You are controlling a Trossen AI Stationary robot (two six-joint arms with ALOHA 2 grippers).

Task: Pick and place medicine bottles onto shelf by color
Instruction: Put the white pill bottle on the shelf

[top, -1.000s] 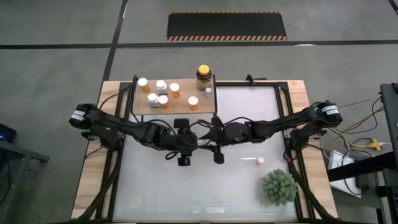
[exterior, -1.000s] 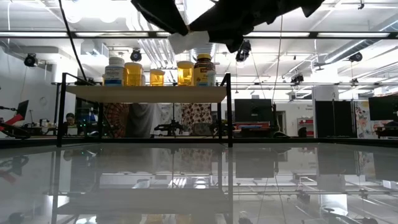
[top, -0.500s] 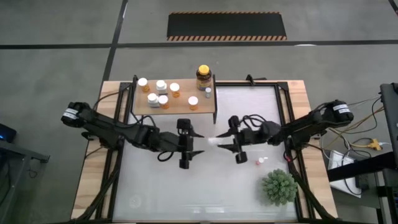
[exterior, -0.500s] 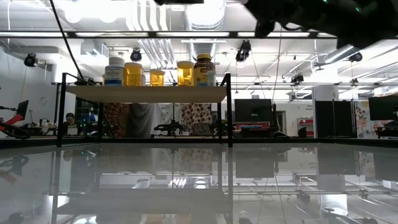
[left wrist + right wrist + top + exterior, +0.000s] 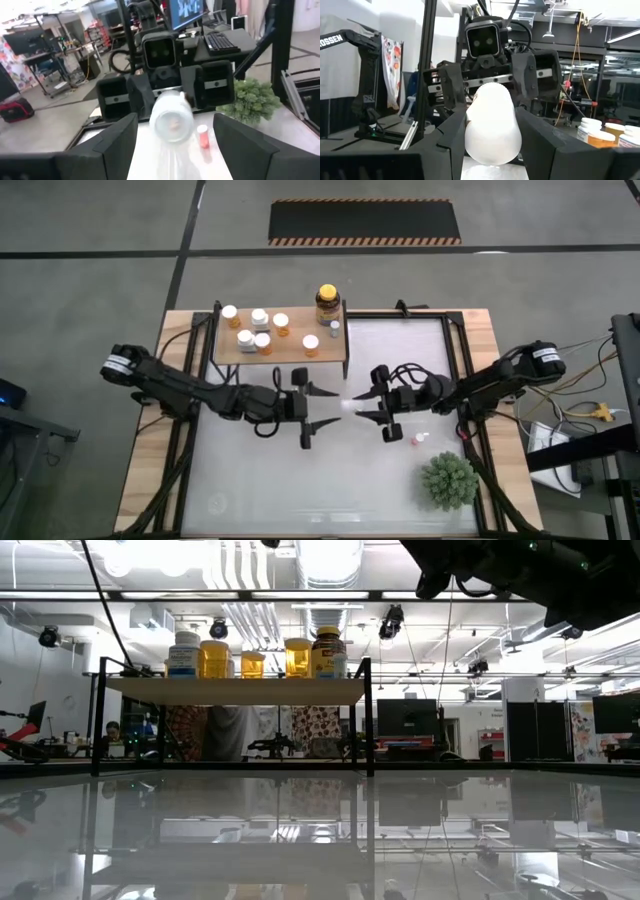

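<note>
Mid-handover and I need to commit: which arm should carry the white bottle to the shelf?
Left, probably. The right gripper is clamped on the white bottle, while the left gripper faces it with fingers spread clear. The shelf lies nearer the left arm, and that arm holds nothing.

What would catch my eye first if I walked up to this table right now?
Two dark arms meet over mid-table: the right gripper is shut on a white bottle, while the left gripper faces it with fingers spread. Behind them a small wooden shelf carries a cluster of bottles, and a spiky green plant sits at the table's near right corner.
</note>
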